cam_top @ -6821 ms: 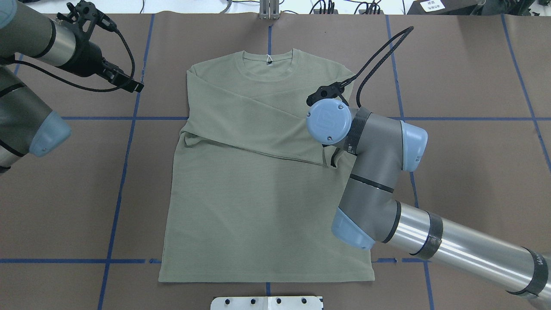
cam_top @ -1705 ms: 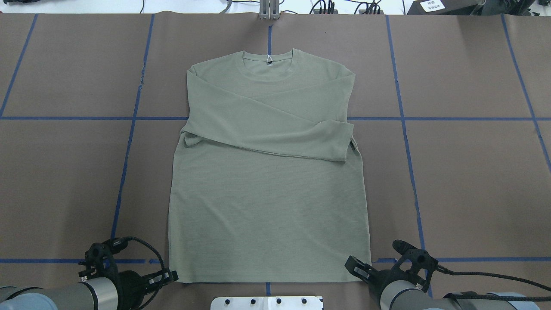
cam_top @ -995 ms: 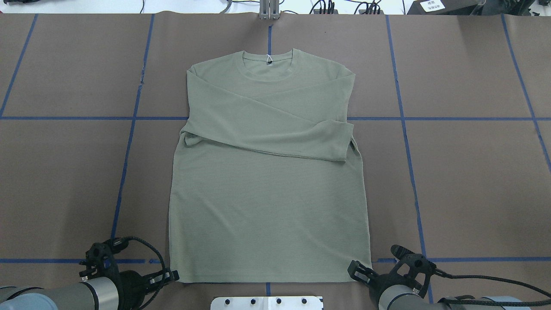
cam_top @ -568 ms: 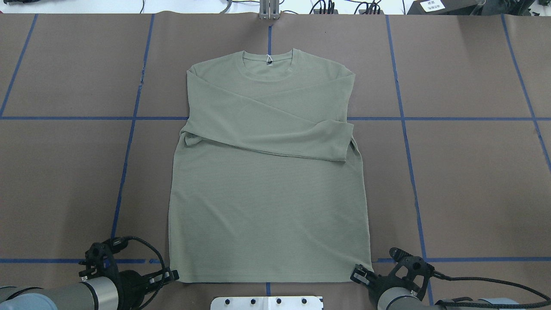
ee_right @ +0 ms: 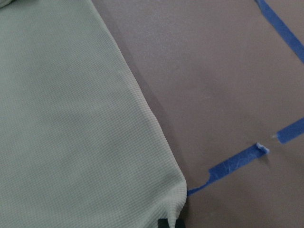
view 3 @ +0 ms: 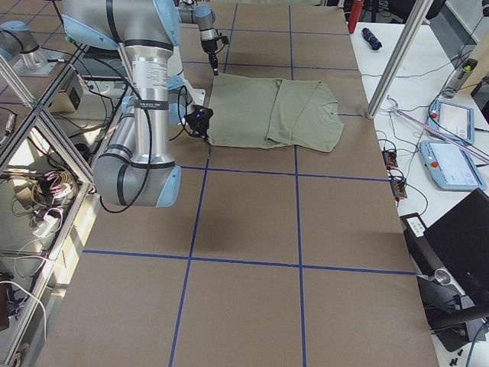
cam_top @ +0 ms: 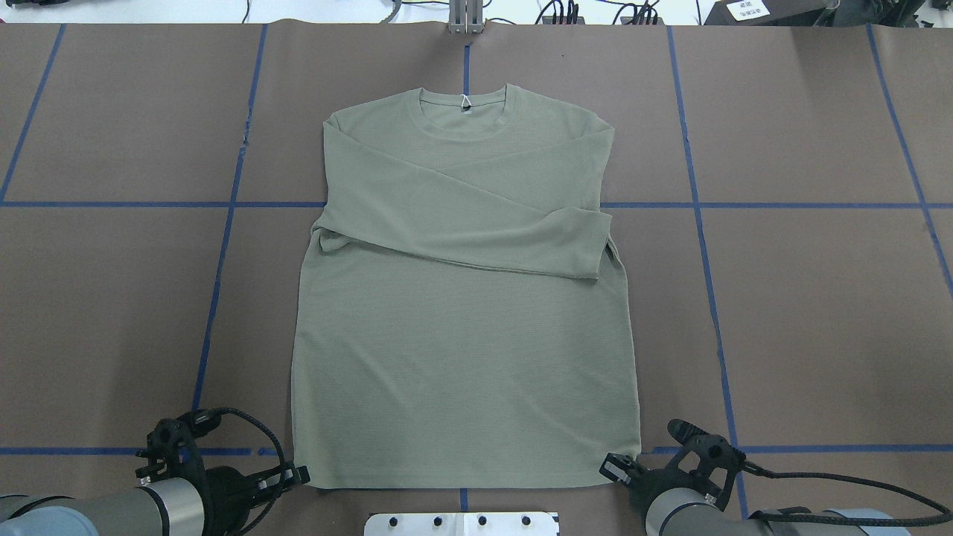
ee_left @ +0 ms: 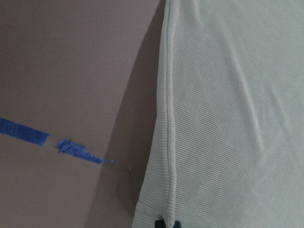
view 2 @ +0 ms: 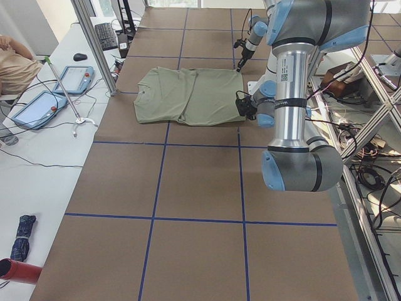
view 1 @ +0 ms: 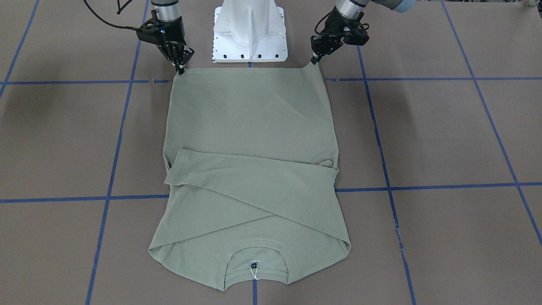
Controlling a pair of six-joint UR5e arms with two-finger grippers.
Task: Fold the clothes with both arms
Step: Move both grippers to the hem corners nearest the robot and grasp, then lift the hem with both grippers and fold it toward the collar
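The pale sage-green shirt (cam_top: 461,357) lies flat on the brown table, collar at the far side, both sleeves folded across the chest. It also shows in the front view (view 1: 250,127). My left gripper (cam_top: 301,474) is at the near left hem corner, and in the front view (view 1: 314,60) it is low on that corner. In the left wrist view the fingertips (ee_left: 166,223) are shut on the hem (ee_left: 164,142). My right gripper (cam_top: 610,467) is at the near right hem corner, also in the front view (view 1: 181,70). In the right wrist view its tips (ee_right: 170,223) pinch the corner (ee_right: 175,190).
The white pedestal base (view 1: 250,29) stands just on the near side of the hem between the two arms. Blue tape lines (cam_top: 223,246) grid the brown table cover. A metal bracket (cam_top: 465,18) is at the far edge. Operators' tablets (view 2: 72,78) lie on a side desk.
The right gripper has moved onto the shirt's near right corner and closed there. The left gripper has moved to the near left corner. The shirt has not moved.
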